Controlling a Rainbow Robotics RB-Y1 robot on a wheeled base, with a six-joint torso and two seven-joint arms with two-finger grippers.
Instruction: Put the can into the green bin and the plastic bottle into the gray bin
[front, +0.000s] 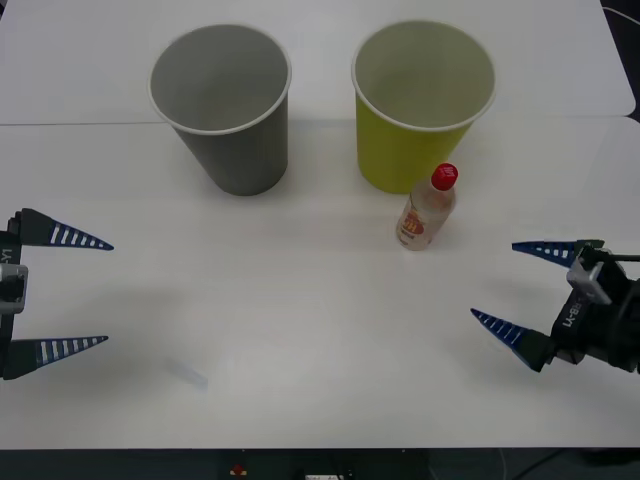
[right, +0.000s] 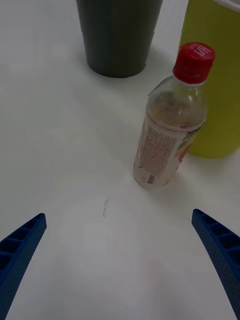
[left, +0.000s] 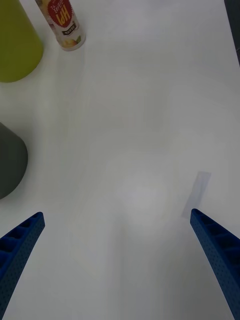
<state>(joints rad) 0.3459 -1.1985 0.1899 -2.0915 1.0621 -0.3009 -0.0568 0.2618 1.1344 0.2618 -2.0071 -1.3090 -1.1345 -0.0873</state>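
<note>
Right wrist view: plastic bottle (right: 171, 132) label print too small to read.

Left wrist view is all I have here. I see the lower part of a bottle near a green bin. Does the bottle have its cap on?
Observer: Yes. The plastic bottle stands upright with a red screw cap closed on top.
Operator: Which arm is nearer to it?
Observer: The right gripper, open, at the table's right side and pointing toward the bottle. The left gripper waits open at the left edge.
Operator: Is something already inside the bins?
Observer: The front view looks into both. The gray bin and the green bin show only pale, bare insides.
</note>
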